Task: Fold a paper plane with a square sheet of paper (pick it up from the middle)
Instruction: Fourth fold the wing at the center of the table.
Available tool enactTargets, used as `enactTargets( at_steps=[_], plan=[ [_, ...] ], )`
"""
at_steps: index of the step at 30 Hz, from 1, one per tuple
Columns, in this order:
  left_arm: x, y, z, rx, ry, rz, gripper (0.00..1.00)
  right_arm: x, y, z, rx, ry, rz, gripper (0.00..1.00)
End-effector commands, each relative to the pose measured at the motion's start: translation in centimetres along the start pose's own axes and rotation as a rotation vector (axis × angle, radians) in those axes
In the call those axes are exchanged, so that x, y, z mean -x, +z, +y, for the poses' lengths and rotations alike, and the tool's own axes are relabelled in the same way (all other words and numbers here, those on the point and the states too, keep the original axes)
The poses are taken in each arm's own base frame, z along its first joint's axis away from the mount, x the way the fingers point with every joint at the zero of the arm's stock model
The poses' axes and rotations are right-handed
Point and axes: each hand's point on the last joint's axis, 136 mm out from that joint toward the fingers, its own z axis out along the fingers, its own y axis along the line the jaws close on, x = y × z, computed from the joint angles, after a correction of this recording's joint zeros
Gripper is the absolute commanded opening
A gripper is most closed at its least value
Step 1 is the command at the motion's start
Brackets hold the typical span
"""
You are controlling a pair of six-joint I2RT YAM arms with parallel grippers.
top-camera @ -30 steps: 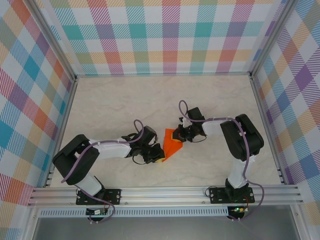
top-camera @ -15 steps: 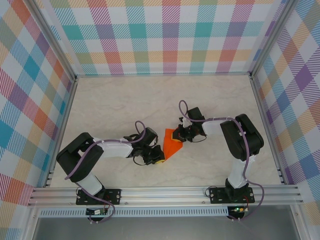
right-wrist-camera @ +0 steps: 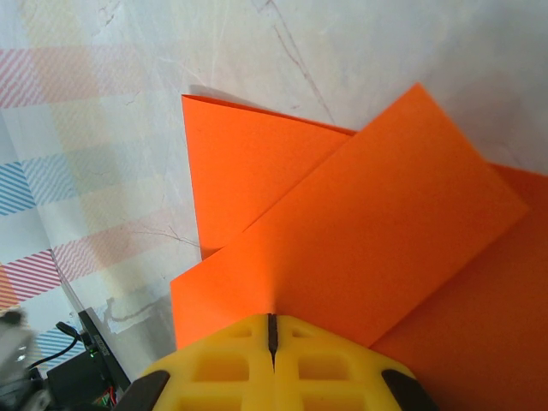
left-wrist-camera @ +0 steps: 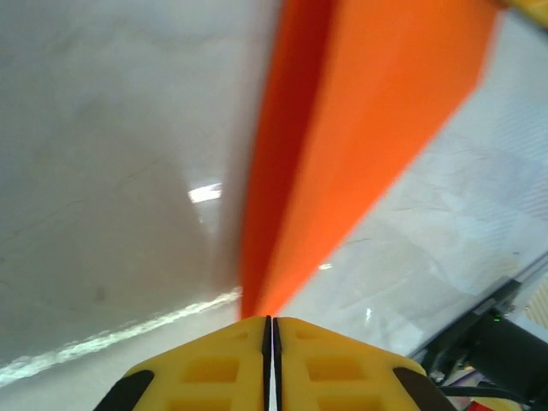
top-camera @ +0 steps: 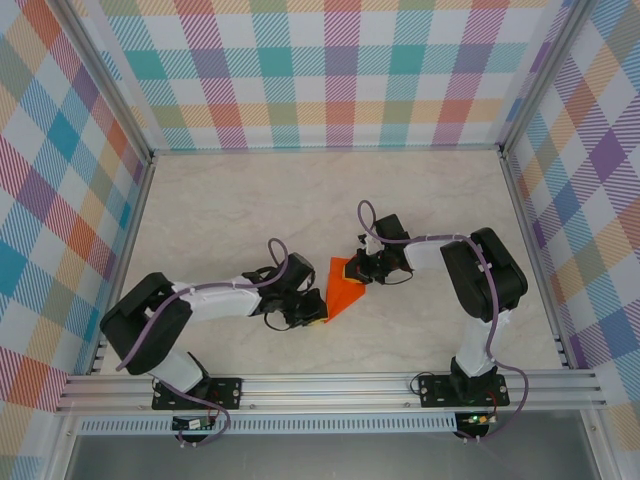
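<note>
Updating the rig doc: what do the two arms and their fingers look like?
Both the left arm and the right arm have white links between bulky black joint housings and stand on black base plates. A purple cable loops along each. The left fingers and right fingers are yellow, moulded with recessed square pockets.

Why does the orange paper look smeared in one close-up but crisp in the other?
Left wrist view: the folded bright orange paper looks too near the lens, so its edges blur, and a white glare spot shines on the pale marbled table. Right wrist view: folds are sharp; the glossy table mirrors the checked walls.
</note>
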Motion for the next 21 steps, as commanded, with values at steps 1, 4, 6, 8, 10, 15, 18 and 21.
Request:
enactTargets(
  at_steps=[1, 4, 6, 8, 10, 15, 18, 21],
  plan=[
    [1.6, -1.4, -3.3, -0.078, 0.074, -0.098, 0.11, -2.1, 1.3, -6.1, -0.207, 0.097, 0.044, 0.0],
    [2.2, -0.3, -3.9, -0.103, 0.071, -0.098, 0.1, -2.1, 1.4, -6.2, -0.205, 0.101, 0.047, 0.0],
    [2.7, 0.6, -4.0, -0.088, 0.077, -0.092, 0.09, -2.2, 1.5, -6.2, -0.203, 0.103, 0.048, 0.0],
    [3.2, 1.6, -3.9, -0.07, 0.073, -0.087, 0.08, -2.2, 1.4, -6.1, -0.203, 0.103, 0.048, 0.0],
    [3.6, 2.4, -3.6, -0.049, 0.073, -0.088, 0.07, -2.3, 1.4, -6.2, -0.205, 0.103, 0.049, 0.0],
    [3.9, 3.8, -2.1, 0.015, 0.063, -0.075, 0.06, -2.3, 1.3, -6.2, -0.212, 0.104, 0.051, 0.0],
    [3.1, 4.1, -0.4, 0.054, 0.036, -0.05, 0.05, -2.3, 1.3, -6.3, -0.216, 0.105, 0.051, 0.0],
    [2.0, 4.2, 1.2, 0.074, 0.003, -0.027, 0.05, -2.3, 1.3, -6.4, -0.222, 0.107, 0.05, 0.0]
  ],
)
